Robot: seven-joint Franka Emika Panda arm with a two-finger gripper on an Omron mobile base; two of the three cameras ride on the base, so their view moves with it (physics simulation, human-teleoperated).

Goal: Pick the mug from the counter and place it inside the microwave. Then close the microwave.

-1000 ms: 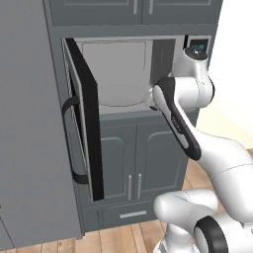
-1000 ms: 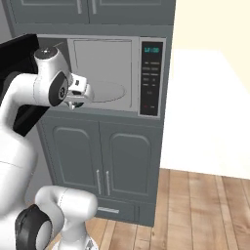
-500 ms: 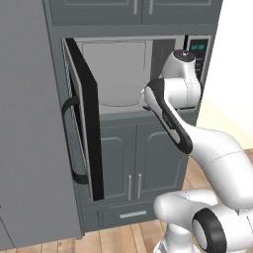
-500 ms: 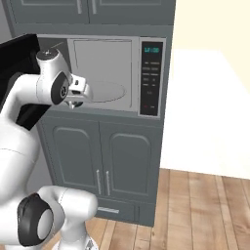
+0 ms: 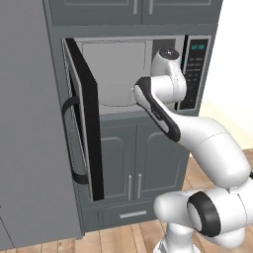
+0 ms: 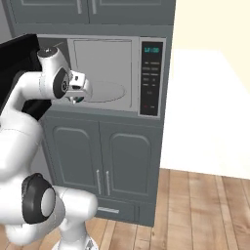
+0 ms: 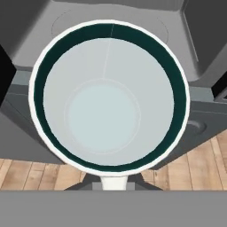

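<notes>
Mug [image 7: 108,95] upright, mouth toward hand camera, clamped in closed gripper [image 6: 75,99] before open microwave [image 6: 105,73].

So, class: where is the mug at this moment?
The mug is held in the shut gripper, in front of the open microwave near its middle; the hand view looks straight down into it.

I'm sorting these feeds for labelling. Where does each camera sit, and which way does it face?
Left base view: behind the arm's left, facing the open microwave; white arm rises lower right.
Right base view: behind its right, facing the same microwave; arm rises lower left, claw before the cavity.
Hand view: on the hand, looking straight down into the mug.
Both base views share the microwave and the arm.
</notes>
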